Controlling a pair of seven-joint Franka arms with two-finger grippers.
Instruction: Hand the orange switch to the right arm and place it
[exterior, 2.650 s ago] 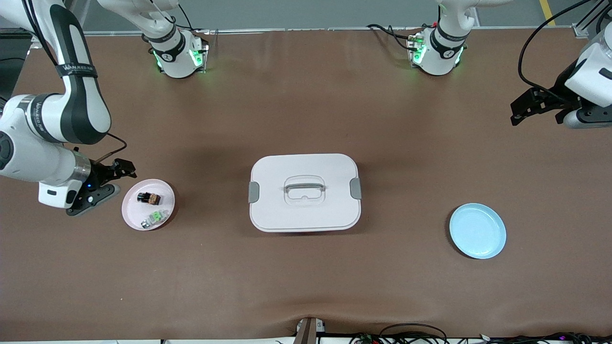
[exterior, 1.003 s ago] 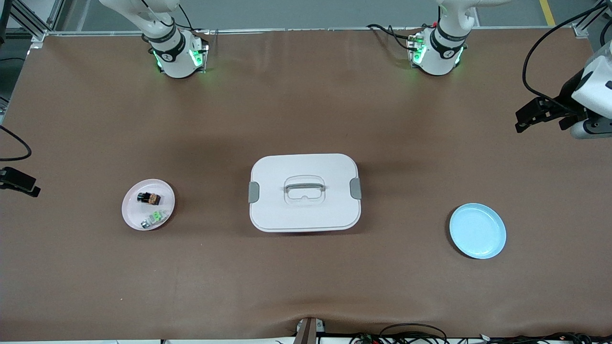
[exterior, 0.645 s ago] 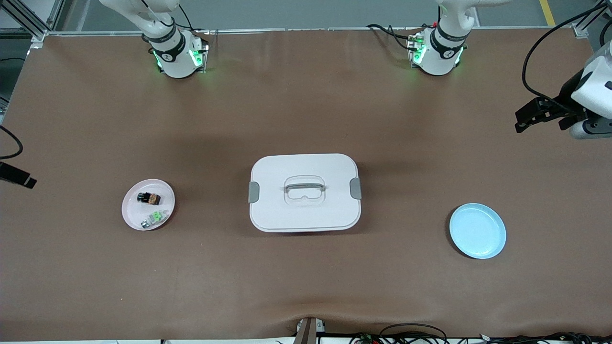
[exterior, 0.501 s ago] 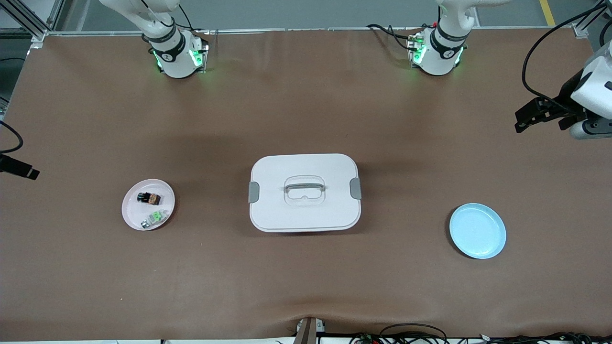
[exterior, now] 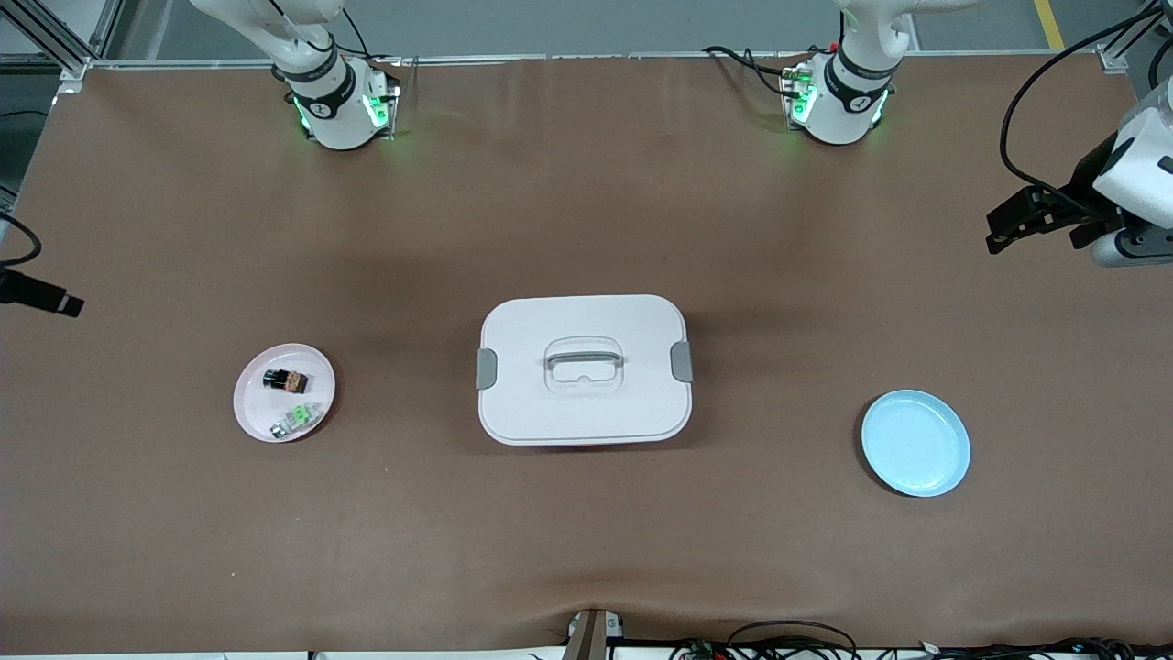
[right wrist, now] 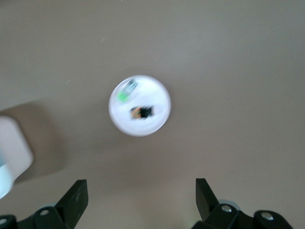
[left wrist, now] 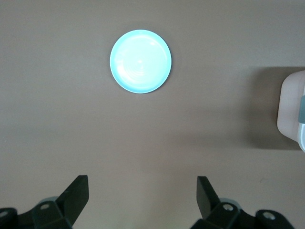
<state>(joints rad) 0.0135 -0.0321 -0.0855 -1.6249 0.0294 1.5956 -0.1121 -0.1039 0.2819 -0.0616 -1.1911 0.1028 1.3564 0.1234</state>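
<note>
The orange switch (exterior: 285, 379) lies on a pink plate (exterior: 252, 403) toward the right arm's end of the table, beside a small green-and-silver component (exterior: 295, 419). The right wrist view shows the switch (right wrist: 142, 111) on the plate (right wrist: 155, 95) from high above. My right gripper (right wrist: 141, 200) is open and empty, well up over the table at that end; only its tip (exterior: 41, 296) shows at the front view's edge. My left gripper (exterior: 1003, 225) is open and empty (left wrist: 143, 200), held high over the left arm's end of the table.
A white lidded box (exterior: 584, 368) with a handle stands mid-table. An empty light blue plate (exterior: 915, 443) lies toward the left arm's end, also in the left wrist view (left wrist: 140, 61). The arm bases (exterior: 339, 110) (exterior: 838, 101) stand along the table's back edge.
The right arm has drawn away from the pink plate, empty, out to the table's end. Switch and green component lie as before. The left arm has hardly moved.
</note>
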